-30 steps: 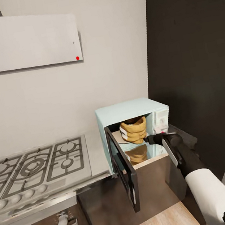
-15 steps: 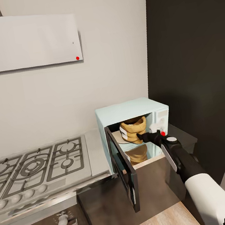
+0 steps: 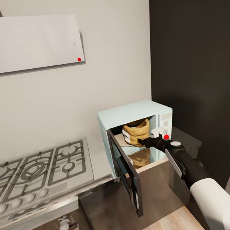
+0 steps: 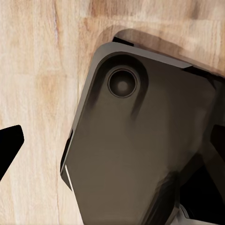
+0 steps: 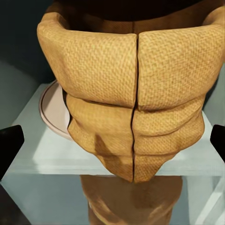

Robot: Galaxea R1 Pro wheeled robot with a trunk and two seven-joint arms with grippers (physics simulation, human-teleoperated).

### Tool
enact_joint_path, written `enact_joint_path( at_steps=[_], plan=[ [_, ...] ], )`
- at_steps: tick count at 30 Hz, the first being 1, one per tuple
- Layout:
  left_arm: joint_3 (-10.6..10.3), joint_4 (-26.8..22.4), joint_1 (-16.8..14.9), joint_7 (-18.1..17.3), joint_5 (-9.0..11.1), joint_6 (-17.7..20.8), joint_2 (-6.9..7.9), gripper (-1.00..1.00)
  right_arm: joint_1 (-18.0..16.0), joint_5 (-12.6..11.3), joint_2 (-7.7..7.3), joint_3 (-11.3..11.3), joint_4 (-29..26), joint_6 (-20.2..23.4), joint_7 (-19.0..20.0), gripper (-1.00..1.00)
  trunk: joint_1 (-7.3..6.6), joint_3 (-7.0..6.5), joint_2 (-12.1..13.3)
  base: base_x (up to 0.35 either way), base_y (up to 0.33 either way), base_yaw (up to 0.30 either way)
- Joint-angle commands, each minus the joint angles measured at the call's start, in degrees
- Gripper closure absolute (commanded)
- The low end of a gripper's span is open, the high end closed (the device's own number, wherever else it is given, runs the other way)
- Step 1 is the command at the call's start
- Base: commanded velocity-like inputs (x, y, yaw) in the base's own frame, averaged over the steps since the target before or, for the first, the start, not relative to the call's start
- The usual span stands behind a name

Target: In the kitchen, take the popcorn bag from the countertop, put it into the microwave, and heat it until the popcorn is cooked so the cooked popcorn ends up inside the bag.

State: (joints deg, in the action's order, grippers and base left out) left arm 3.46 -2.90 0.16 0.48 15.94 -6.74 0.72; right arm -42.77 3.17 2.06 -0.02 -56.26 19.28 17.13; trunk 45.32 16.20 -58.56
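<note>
Little has changed over the last second: my right gripper (image 3: 146, 141) is still at the microwave (image 3: 138, 133) mouth, and it still sits just beside the popcorn bag (image 3: 136, 133). Going left to right, the gas hob (image 3: 39, 168) lies on the countertop (image 3: 98, 159), then the microwave door (image 3: 126, 171) hangs open, then the bag stands inside on the turntable plate (image 5: 52, 110). In the right wrist view the jaws stand wide either side of the bag (image 5: 126, 103), not touching. I judge placement done; next comes withdrawing and closing the door. The left jaws I cannot tell.
</note>
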Motion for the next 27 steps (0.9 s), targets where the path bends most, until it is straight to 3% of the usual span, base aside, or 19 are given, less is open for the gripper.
enact_joint_path(
  at_steps=[1,27],
  plan=[
    [0.3,-0.1,0.0,0.0,0.0,0.0,-0.01,-1.00,0.0,0.3,0.00,-0.1,-0.1,0.3,0.3,-1.00,0.01,0.06,0.0,0.000,0.000,0.000],
    [0.3,-0.1,0.0,0.1,0.0,0.0,-0.01,-1.00,0.0,0.9,-0.12,-0.2,-0.3,1.3,-0.3,-1.00,0.01,0.06,0.0,0.013,0.000,0.031]
  ],
)
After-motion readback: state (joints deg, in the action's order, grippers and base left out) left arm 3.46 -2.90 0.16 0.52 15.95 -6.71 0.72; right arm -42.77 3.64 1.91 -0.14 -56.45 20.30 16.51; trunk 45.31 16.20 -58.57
